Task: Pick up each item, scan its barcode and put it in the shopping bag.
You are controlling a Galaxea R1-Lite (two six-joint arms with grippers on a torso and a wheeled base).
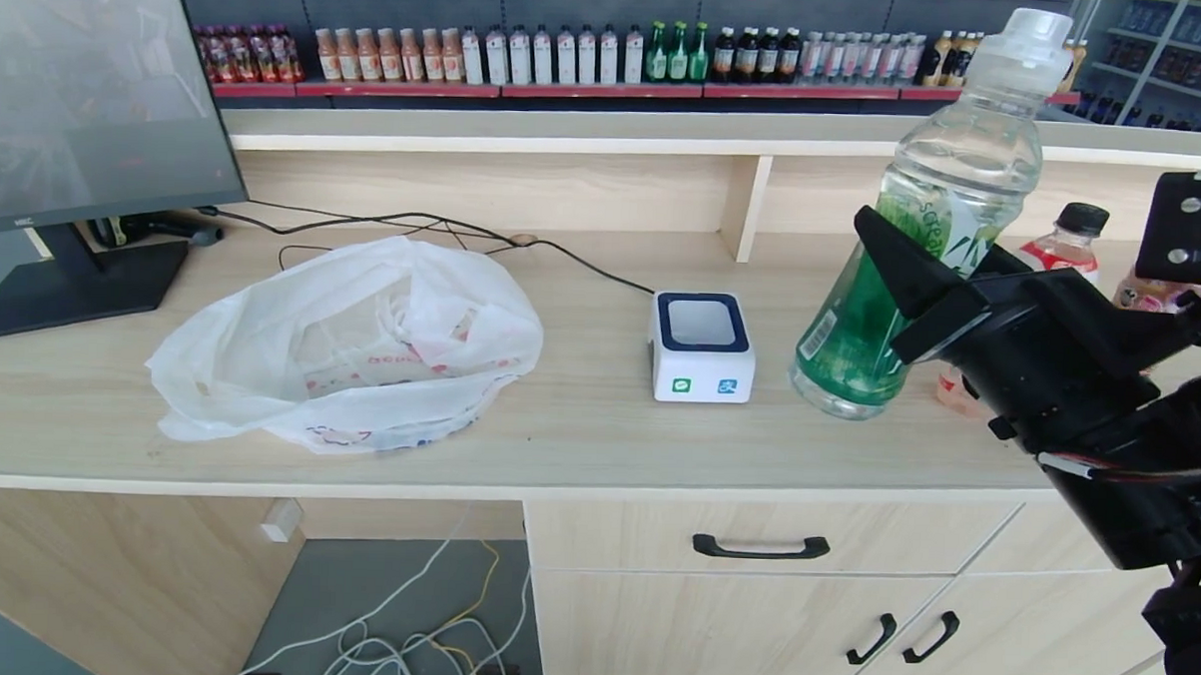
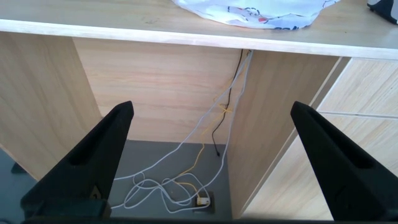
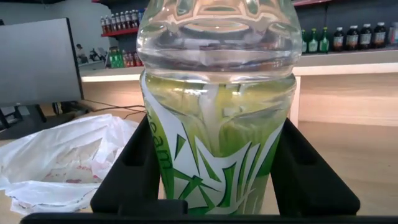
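The scanner (image 1: 701, 347) stands on the counter (image 1: 577, 437) between the held bottle (image 1: 924, 229) and the shopping bag (image 1: 346, 344). Bare counter separates scanner and bag, whose mouth seems open.

The clear glossy plastic bottle with a green printed label (image 1: 940, 190) is smooth. The thin white plastic shopping bag (image 1: 351, 339) is crinkled and half see-through. The pale wood-grain surface (image 1: 597, 437) looks matt. The small white plastic scanner box (image 1: 701, 366) is slightly glossy. The right hand (image 3: 217, 180) is matt black plastic.

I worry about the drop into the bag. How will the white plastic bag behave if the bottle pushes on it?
The shopping bag looks thin and crumpled, so it will probably fold rather than resist. It lies loose on the counter, so it may slide when pushed.
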